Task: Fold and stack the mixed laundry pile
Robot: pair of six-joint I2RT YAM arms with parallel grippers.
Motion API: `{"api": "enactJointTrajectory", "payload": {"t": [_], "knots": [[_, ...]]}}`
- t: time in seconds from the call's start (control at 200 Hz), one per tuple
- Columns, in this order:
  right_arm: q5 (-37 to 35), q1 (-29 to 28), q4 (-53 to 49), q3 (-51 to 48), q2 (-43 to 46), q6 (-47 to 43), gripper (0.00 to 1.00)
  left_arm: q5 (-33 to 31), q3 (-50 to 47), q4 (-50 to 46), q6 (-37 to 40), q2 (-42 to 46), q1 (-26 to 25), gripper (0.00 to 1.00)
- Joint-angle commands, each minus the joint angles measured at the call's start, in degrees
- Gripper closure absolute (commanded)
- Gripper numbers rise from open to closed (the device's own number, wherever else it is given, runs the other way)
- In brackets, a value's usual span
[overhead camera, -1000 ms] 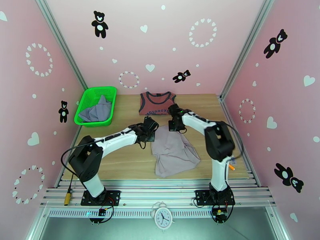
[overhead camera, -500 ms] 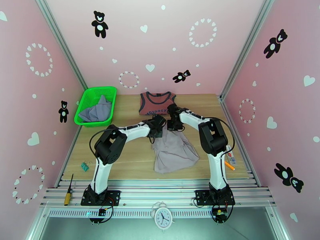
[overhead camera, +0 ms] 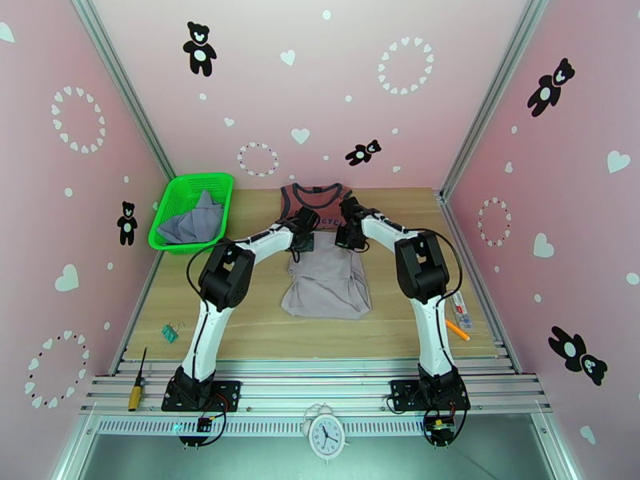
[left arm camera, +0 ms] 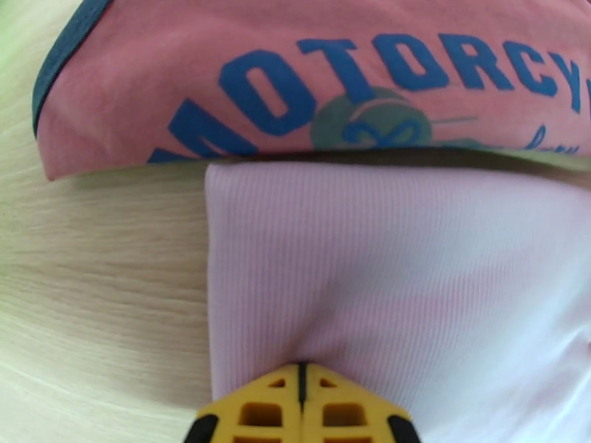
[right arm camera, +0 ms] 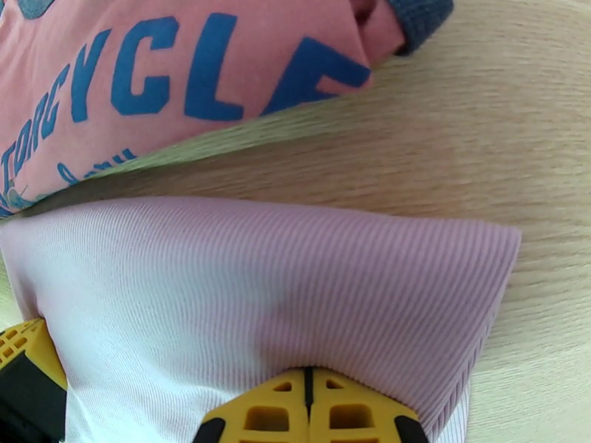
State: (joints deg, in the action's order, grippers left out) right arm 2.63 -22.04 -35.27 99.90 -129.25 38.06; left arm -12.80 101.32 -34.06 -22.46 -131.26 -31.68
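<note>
With the left tool [overhead camera: 305, 234] and the right tool [overhead camera: 350, 230], pinching the far edge of the pale mauve piece [overhead camera: 328, 275], one near each corner, both clenched on the cloth. Have just dragged it away from the arms and pulled it wide. Now lies flat and mostly smooth on the worktop [overhead camera: 240, 314], far edge just beside the red tank top [overhead camera: 314, 203]. Was bunched up and crooked a moment back, nearer the right arm. Reaching out slightly farther than before, too. Looks ready for a fold. Still waiting in the green basket [overhead camera: 173, 194]: the grey shirt [overhead camera: 194, 224].
</note>
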Motion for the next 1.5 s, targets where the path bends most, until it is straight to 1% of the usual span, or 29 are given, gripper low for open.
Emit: {"api": "enactJointTrajectory", "payload": {"t": [0.0,0.055,0.115,0.24,0.295,0.33,0.35,0.385,0.41,0.445,0.466,0.506,0.541,0.576,0.591,0.656,0.696,0.726,0.751,0.811,0.886,0.971,1.041,1.091,1.151,1.206,1.296,1.376,1.497], "knots": [[-2.03,0.95,-2.77,0.51,1.16,-4.19,0.90,-3.16,-1.04,-6.27,1.88,5.10,0.49,0.94],[-1.95,0.96,-3.28,1.30,4.62,-7.24,0.80,-3.99,-0.46,-6.72,2.52,8.32,0.54,0.89],[-1.64,1.01,-4.23,2.07,9.18,-11.03,0.73,-5.39,0.55,-7.64,3.40,12.42,0.56,0.81],[0.94,0.99,-6.37,0.78,21.11,-19.72,0.65,-8.78,-0.33,-6.03,6.65,25.24,-0.33,0.70],[2.34,0.91,-6.44,-2.00,27.05,-23.74,0.63,-10.57,-3.67,-2.24,8.97,32.38,-1.40,0.66],[3.69,0.71,-5.63,-4.47,31.66,-26.42,0.62,-11.48,-6.85,1.47,10.89,37.43,-2.21,0.62],[4.37,0.54,-5.19,-6.19,34.46,-28.08,0.61,-11.56,-9.07,3.87,12.12,40.36,-2.66,0.57],[4.92,-0.03,-4.18,-9.28,39.24,-30.69,0.59,-11.32,-13.41,8.67,14.12,45.64,-3.48,0.45],[5.06,-0.47,-3.44,-11.50,42.64,-32.84,0.58,-10.61,-16.94,12.22,15.68,49.44,-3.85,0.32],[5.58,-1.28,-2.40,-15.14,47.77,-35.76,0.55,-7.85,-21.47,17.32,17.22,54.31,-3.93,0.06],[6.33,-1.50,-1.69,-17.03,50.58,-37.43,0.51,-6.41,-24.03,19.50,17.74,57.15,-3.79,0.02],[7.52,-2.23,-0.71,-20.68,55.83,-40.25,0.36,-3.66,-28.44,23.57,18.42,61.85,-3.40,0.02],[7.64,-2.87,-0.16,-23.17,60.02,-42.08,0.20,-1.59,-31.13,25.02,18.78,64.92,-2.99,0.02],[7.83,-3.26,-0.28,-25.05,63.35,-43.68,0.10,1.19,-32.83,25.06,19.89,67.25,-2.61,0.02],[8.74,-3.32,-0.62,-25.62,64.72,-44.94,0.09,2.89,-33.19,24.64,20.73,67.87,-2.54,0.02],[15.64,-3.82,-3.49,-28.64,69.42,-54.21,0.08,11.11,-33.06,18.61,25.78,69.60,-2.49,0.02],[18.85,-4.42,-6.56,-30.09,71.71,-60.56,0.08,15.84,-32.48,14.15,28.70,69.82,-2.45,0.08],[19.43,-5.33,-9.39,-30.88,72.97,-66.27,0.09,19.29,-32.33,11.03,31.09,69.68,-2.53,0.13],[19.00,-6.13,-11.92,-31.58,73.82,-70.89,0.09,21.78,-32.49,8.63,33.76,69.66,-2.72,0.15],[15.97,-7.88,-16.15,-33.80,75.27,-79.49,0.09,24.25,-34.08,4.46,39.69,69.23,-4.06,0.19],[12.30,-8.20,-18.65,-36.87,75.61,-85.90,0.09,22.81,-37.45,0.61,48.50,68.40,-6.91,0.22],[9.87,-8.28,-19.95,-40.48,74.30,-90.80,0.11,14.83,-42.15,-1.06,58.83,66.71,-10.92,0.25],[8.38,-9.21,-20.02,-44.06,72.66,-93.74,0.11,9.42,-46.12,-0.73,66.09,65.19,-12.87,0.27],[6.66,-10.38,-18.11,-47.34,71.60,-95.57,0.11,8.05,-48.37,-0.80,70.36,64.42,-13.23,0.27],[4.52,-12.12,-14.79,-50.95,69.82,-97.48,0.11,8.42,-50.78,-1.12,74.60,63.49,-13.56,0.28],[3.79,-13.26,-12.03,-52.86,67.36,-98.63,0.11,10.01,-51.97,-1.39,76.82,62.54,-13.65,0.29],[3.59,-13.87,-9.26,-52.48,61.54,-99.40,0.13,12.36,-53.01,-1.39,78.54,60.07,-14.21,0.30],[1.99,-14.22,-8.27,-51.03,56.07,-100.20,0.16,12.85,-53.58,-0.96,79.65,56.59,-14.77,0.31],[-0.35,-14.22,-6.32,-50.32,49.87,-100.89,0.17,13.71,-54.21,1.55,80.20,51.36,-15.15,0.33]]}}
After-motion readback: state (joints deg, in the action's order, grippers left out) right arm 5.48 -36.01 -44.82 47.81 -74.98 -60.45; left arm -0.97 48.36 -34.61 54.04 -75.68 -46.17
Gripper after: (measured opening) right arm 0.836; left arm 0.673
